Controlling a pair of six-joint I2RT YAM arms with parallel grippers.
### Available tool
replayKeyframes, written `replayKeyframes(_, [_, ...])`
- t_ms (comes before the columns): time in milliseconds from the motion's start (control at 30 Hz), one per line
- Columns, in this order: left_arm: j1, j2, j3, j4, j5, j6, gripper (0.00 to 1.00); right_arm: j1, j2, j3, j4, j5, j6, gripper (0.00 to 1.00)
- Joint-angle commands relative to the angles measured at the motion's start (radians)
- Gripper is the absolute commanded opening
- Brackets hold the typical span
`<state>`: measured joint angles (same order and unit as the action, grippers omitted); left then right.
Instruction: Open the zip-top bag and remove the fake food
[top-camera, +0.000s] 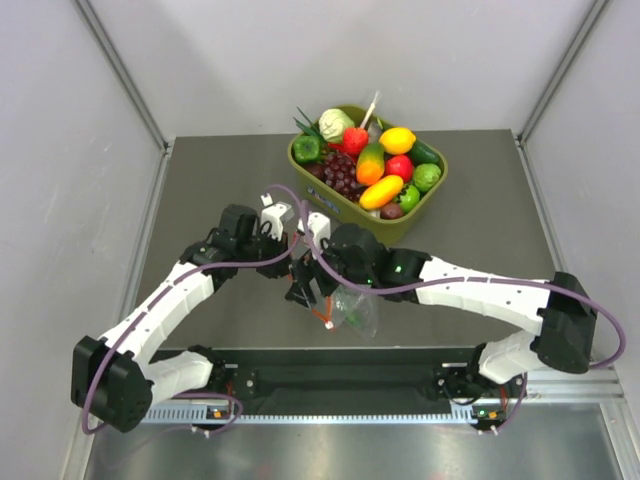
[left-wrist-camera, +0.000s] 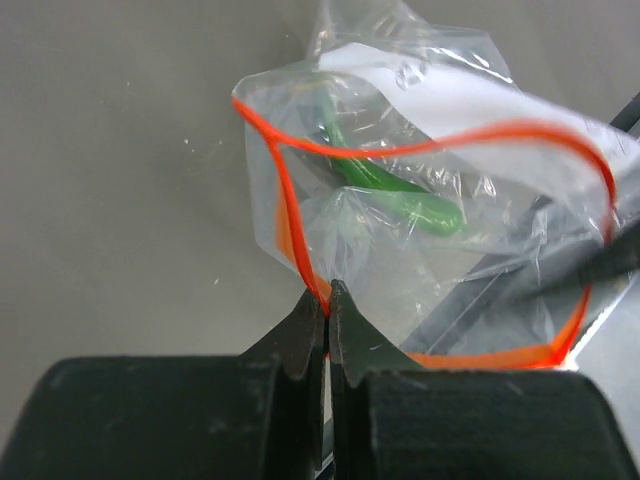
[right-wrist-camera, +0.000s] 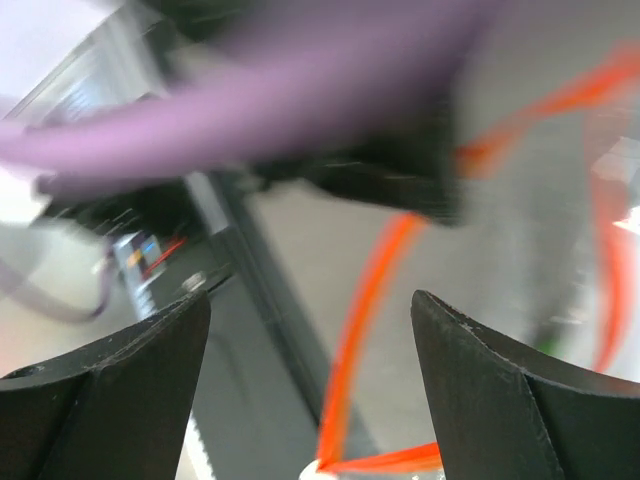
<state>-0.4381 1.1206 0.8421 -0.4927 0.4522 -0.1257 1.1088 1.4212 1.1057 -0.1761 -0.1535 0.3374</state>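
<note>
Pinching the orange-red zip strip (left-wrist-camera: 490, 357) between tightly closed fingertips, the left gripper (left-wrist-camera: 326, 296) holds one lip of the zip-top bag (top-camera: 352, 310). The bag is on the near side of the olive-green tub (top-camera: 415, 218), toward the arm bases and well apart from the tub's front wall. Whether it rests on the grey table (top-camera: 220, 180) or hangs just above it cannot be told.

In the left wrist view the bag's mouth gapes wide, and the strip runs as an open loop around it. A small green piece (left-wrist-camera: 400, 195) lies inside the crinkled plastic, below the white label (left-wrist-camera: 450, 100).

The right gripper (right-wrist-camera: 310, 296) is also on the near side of the tub, beside the left one at the bag. Its fingers are spread wide with nothing clamped. A stretch of the orange strip runs through the gap without touching either finger. That view is heavily blurred, and a purple cable (right-wrist-camera: 250, 100) crosses the top of it.

In the tub sit a yellow lemon (top-camera: 397, 140), a round red fruit (top-camera: 400, 167), an orange-and-green fruit (top-camera: 370, 163), purple grapes (top-camera: 340, 180) and a pale green cabbage (top-camera: 335, 123), packed close together.
</note>
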Motion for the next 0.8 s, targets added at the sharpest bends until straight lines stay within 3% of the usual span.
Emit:
replayKeyframes(0, [-0.001,-0.048,0.028,0.037,0.049,0.020,0.00,-0.059,-0.002,-0.032,-0.057,0.196,0.069,0.81])
replayKeyframes(367, [-0.002,-0.048,0.025,0.045,0.108,0.023,0.00,-0.101,0.041,-0.099,-0.053,0.370,0.060,0.76])
replayKeyframes(767, [-0.005,-0.035,0.023,0.049,0.164,0.024,0.00,-0.101,0.163,-0.096,-0.042,0.445,0.031,0.48])
